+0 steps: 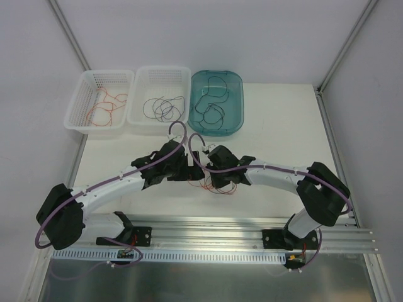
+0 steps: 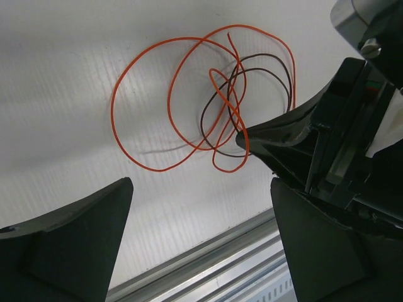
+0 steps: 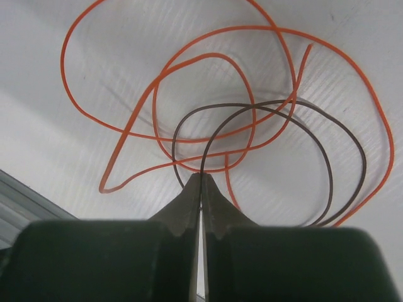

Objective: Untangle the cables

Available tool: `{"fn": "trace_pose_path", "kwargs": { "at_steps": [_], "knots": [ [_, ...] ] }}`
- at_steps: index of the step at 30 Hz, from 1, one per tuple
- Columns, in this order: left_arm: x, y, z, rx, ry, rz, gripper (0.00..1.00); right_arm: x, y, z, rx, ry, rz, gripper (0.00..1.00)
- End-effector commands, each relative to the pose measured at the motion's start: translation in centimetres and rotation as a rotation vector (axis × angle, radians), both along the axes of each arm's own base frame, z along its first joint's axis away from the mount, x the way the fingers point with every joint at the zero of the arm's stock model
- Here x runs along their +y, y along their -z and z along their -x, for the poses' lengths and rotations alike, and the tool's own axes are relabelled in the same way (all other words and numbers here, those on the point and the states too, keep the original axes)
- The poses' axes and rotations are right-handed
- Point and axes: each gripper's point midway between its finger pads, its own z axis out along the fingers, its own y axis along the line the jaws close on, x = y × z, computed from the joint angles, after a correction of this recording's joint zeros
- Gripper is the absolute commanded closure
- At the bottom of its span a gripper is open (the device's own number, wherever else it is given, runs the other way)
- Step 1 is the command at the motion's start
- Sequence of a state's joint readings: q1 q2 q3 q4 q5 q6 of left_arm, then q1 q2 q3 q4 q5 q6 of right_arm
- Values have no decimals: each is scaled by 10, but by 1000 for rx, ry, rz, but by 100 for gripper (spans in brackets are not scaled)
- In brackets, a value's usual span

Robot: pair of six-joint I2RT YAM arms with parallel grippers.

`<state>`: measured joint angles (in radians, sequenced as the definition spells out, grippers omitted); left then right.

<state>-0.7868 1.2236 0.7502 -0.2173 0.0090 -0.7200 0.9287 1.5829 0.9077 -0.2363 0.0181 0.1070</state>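
A small tangle of cables lies on the white table between my two grippers: red-orange loops crossed with one dark wire. In the top view the tangle shows just below the grippers. My right gripper is shut, its tips pinching the dark wire where it crosses the orange loops. Its tip also shows in the left wrist view. My left gripper is open and empty, held above the table just beside the tangle.
Three bins stand at the back: a white basket with red wires, a white basket with dark wires, and a teal tub with dark wires. An aluminium rail runs along the near table edge.
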Motion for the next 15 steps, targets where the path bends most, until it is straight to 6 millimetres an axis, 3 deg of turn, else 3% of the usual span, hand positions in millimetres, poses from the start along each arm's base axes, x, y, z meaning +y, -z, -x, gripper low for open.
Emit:
{"fn": "trace_pose_path", "kwargs": {
  "at_steps": [1,10,13,14,15],
  "knots": [
    [-11,-3,-11,-32,-48,35,8,17,-18,1,17,16,-123,99],
    [-26,29,-18,-23,-42,-31,24,19,-23,5,29,34,-161,99],
    [-27,40,-20,-10,-43,-63,39,13,-23,6,19,41,-148,99],
    [-26,43,-21,-11,-47,-72,62,11,-26,6,10,39,-147,99],
    [-24,46,-21,-11,-48,-86,69,8,-27,4,-3,42,-138,99]
  ]
}}
